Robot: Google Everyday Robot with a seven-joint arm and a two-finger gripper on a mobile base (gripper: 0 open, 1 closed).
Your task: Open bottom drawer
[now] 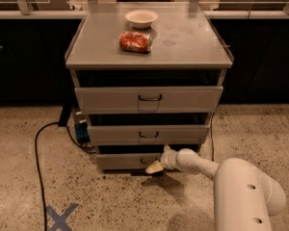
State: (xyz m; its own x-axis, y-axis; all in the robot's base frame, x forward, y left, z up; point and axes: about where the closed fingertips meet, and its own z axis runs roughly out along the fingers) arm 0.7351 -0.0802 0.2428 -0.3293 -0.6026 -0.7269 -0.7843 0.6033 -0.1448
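Bottom drawer [118, 161] is the lowest of three grey fronts in the cabinet, just above the speckled floor [135, 201], with a dark gap showing along its top edge. The gripper [156, 163] is right at the middle of that front, where the small dark handle [145, 160] sits, reaching in from the right. It is spread, not clamped on the handle. The white arm [241, 189] behind it fills the lower right. Above are the middle drawer [183, 134] and top drawer [106, 100]. On the counter [192, 47] lie a red can [135, 42] and, behind it, a pale bowl [141, 18]. A black cable [38, 153] runs across the floor at left, near a blue tape cross [60, 217].
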